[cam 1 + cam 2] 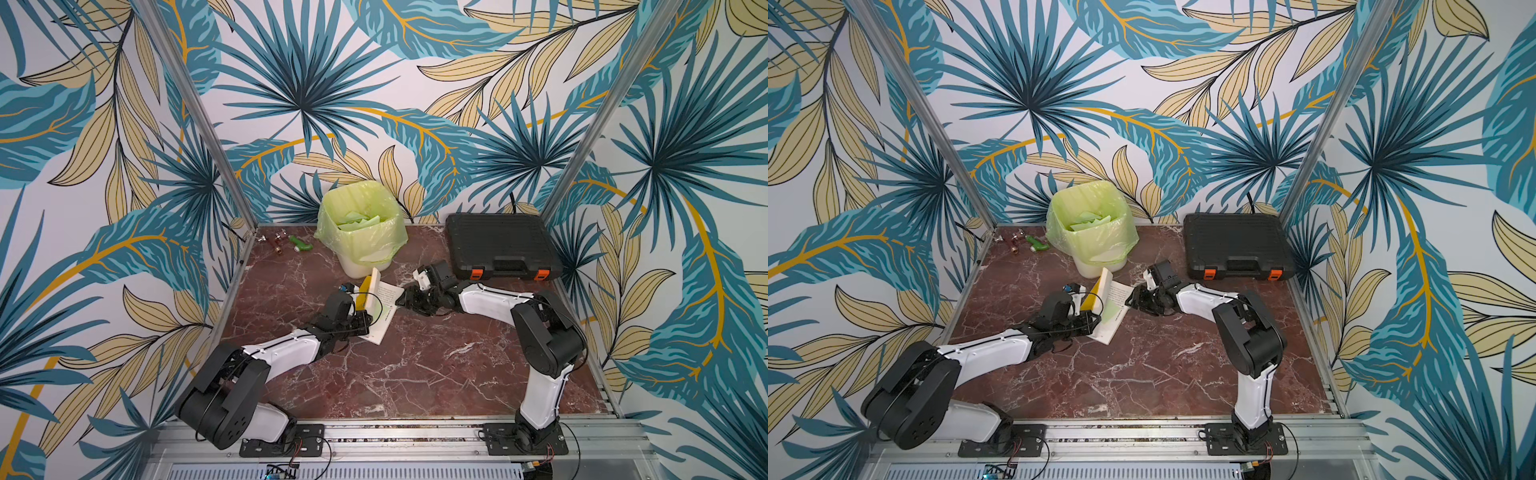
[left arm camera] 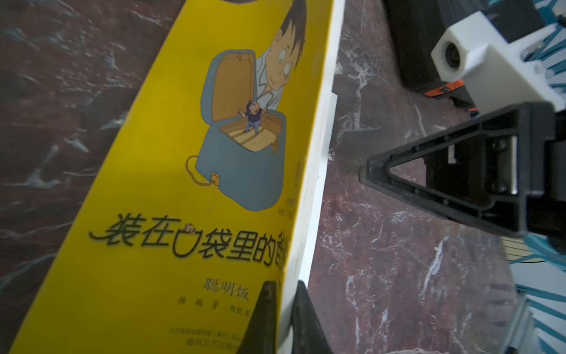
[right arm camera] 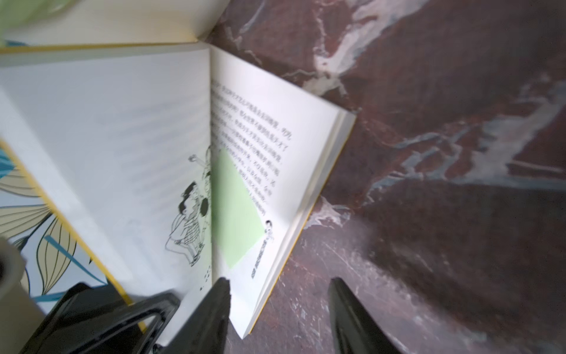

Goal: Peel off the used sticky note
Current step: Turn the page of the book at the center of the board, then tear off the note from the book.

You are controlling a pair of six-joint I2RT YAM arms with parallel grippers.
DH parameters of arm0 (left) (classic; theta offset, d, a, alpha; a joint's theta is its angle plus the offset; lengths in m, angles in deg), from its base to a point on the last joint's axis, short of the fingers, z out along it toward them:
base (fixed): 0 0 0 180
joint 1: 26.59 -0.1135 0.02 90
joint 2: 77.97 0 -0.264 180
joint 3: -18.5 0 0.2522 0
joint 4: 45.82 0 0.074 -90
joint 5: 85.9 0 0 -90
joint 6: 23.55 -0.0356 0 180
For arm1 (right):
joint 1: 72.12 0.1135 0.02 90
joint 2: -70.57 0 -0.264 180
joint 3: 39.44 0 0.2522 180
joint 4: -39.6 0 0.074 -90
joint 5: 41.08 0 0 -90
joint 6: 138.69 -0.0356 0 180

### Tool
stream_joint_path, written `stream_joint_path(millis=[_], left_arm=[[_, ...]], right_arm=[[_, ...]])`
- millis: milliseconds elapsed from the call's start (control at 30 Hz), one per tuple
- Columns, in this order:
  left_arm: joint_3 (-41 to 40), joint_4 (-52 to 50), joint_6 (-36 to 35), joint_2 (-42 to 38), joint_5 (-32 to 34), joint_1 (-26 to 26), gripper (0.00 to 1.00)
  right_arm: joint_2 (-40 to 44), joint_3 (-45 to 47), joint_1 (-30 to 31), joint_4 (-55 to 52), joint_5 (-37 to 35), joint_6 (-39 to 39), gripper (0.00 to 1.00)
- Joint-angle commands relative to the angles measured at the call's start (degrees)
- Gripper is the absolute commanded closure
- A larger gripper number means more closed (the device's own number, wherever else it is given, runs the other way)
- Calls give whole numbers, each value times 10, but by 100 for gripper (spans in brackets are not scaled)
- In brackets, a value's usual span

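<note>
Mid-frame in a top view, the sticky note (image 1: 1111, 311) lies just left of your spread, empty right tool (image 1: 1131, 301); left tool (image 2: 284, 286) clamps the book (image 2: 183, 184).

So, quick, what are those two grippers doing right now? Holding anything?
Left gripper: closed on the raised side of the book.
Right gripper: open, holding nothing, near the green sticky note.

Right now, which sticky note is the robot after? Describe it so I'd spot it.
On the red marble table, an open book sits in front of the bin. The sticky note is the pale green square stuck flat on its printed page, against the spine; the other green slips lie loose inside the bin.
</note>
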Motion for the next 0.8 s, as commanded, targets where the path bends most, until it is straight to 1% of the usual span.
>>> stream_joint_path(millis=[0,100,267,567,767], left_arm=[[-10,88,69,27,-91,-15,100],[-11,111,86,43,-113,-25,100],[-13,144,109,61,-141,-35,100],[-19,153,114,63,-147,-37,100],[-26,163,123,58,-154,-40,100]], right_arm=[[6,9,10,45,30,0,56],[-13,-11,19,22,30,5,57],[-46,-40,26,5,28,-7,54],[-90,-85,40,-48,-3,-34,54],[-115,-101,42,-39,-11,-59,53]])
